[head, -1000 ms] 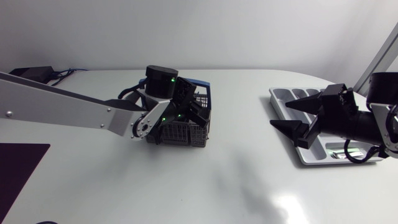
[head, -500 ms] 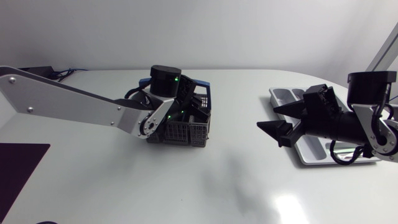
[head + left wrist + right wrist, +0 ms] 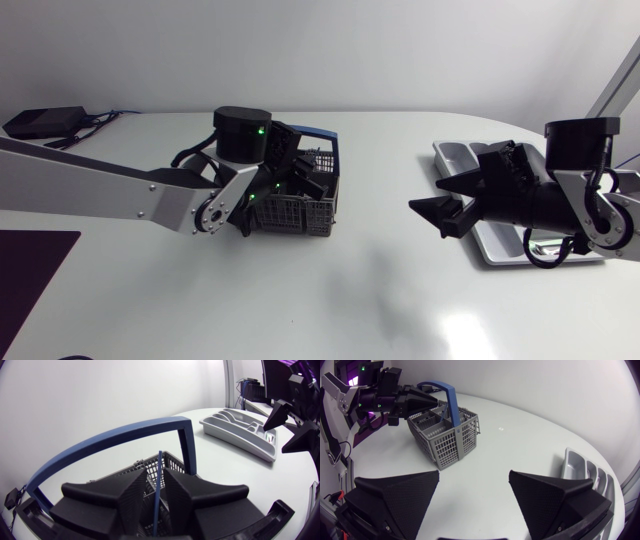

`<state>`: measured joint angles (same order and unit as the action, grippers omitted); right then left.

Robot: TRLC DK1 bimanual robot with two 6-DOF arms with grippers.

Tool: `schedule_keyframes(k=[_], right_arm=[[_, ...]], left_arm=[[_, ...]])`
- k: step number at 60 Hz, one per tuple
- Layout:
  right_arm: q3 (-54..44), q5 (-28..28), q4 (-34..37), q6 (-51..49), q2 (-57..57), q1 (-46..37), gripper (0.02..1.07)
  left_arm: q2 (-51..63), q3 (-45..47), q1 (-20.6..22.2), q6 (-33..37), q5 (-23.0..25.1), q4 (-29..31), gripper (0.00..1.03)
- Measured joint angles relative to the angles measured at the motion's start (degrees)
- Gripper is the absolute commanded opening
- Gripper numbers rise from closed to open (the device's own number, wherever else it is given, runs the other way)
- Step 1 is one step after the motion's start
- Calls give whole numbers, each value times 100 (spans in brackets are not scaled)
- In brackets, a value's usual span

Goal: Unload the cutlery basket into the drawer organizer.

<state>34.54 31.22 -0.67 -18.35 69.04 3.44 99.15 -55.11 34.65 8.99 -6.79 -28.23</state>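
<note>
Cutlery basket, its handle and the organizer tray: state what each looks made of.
Basket: likely moulded plastic, matte grey, judging by its uniform lattice walls. Handle: probably plastic too, a smooth blue one-piece arch. Organizer tray: seemingly plastic, light grey with a slight sheen and rounded moulded compartments.

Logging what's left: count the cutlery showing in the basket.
1: a blue piece upright in the basket, between the fingers of the left pincer. More may be hidden inside.
</note>
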Motion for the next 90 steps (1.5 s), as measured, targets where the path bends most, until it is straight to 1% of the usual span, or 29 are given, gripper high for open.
schedule_keyframes(k=[29,42,48,53,55,62,68,80,90], right_arm=[[-7,0,-44,0,13,0,102],[-28,0,-90,0,52,0,102],[-61,0,-90,-2,63,0,102],[-92,0,-90,-4,76,0,102],[-92,0,-90,-2,79,0,102],[-92,0,-90,-4,79,0,102],[-92,0,-92,-4,79,26,102],[-92,0,-92,-4,79,103,102],[-94,0,-92,-4,79,129,102]], left_arm=[[549,-367,90,0,-22,-35,31],[826,-673,90,2,-170,-37,30],[942,-791,94,2,-264,-44,19],[984,-796,114,2,-323,-129,7],[994,-796,122,4,-376,-188,4],[999,-782,164,28,-470,-450,4],[979,-636,201,66,-527,-673,4],[498,103,315,308,-597,-1147,4],[201,485,387,369,-623,-1331,4]])
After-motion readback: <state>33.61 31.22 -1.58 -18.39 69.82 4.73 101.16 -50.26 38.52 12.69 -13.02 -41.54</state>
